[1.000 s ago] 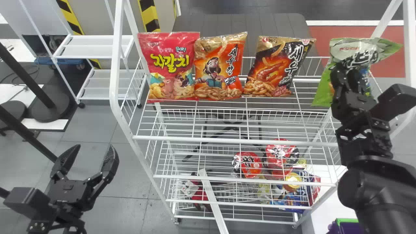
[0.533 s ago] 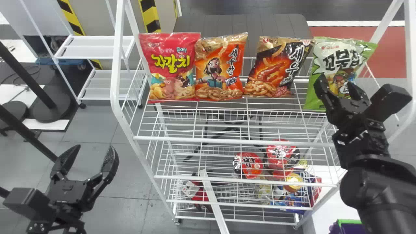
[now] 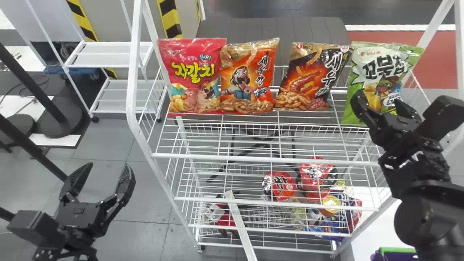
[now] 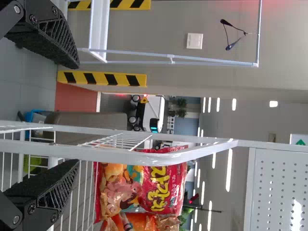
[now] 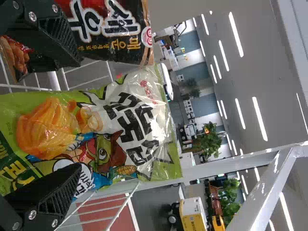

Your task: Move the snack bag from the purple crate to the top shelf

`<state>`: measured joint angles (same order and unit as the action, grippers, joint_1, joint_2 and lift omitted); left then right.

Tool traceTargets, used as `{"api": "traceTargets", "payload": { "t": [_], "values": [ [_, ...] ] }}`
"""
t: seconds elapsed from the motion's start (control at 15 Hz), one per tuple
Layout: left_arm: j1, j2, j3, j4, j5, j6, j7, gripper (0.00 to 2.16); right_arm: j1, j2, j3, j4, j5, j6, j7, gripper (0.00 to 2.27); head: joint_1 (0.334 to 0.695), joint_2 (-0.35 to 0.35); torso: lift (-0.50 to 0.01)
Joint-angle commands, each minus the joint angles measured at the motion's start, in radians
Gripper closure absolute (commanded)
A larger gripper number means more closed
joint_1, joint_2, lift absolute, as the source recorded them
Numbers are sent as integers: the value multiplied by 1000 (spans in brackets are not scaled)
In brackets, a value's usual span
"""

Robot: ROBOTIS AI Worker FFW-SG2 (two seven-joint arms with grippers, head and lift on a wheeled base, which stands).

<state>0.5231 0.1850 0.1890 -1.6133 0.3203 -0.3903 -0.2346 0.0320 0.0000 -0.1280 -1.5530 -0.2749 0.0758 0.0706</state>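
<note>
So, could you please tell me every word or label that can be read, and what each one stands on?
"자갈치": the pinkish-red snack bag.
"새우": the black snack bag with a gold corner; the character after it is too creased to read surely.
"새우깡": the orange snack bag with a gold top.
"꼬북칩": the green and white snack bag.
Most smaller print, and the lettering on the red round packs behind the lower wires, is too small or blurred.

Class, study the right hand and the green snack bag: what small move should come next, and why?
Probably ease the right hand straight back from the green snack bag, keeping it open. The bag stands on the top shelf beside the black bag, and the hand is spread wide, seemingly not gripping it; a sideways pull might knock either bag.
</note>
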Motion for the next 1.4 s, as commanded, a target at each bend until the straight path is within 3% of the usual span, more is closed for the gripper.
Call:
{"api": "traceTargets", "payload": {
  "t": [0.0,0.67,1.33],
  "values": [
    [0,1,3,1,2,0,0,130,34,1,1,-65,0,37,1,80,695,82,0],
    [15,-6,3,-22,2,-12,0,130,384,1,36,-464,74,169,-3,80,695,117,0],
    [48,-10,6,-50,-1,-43,3,130,522,1,93,-400,175,-181,-8,80,695,154,0]
  ]
}}
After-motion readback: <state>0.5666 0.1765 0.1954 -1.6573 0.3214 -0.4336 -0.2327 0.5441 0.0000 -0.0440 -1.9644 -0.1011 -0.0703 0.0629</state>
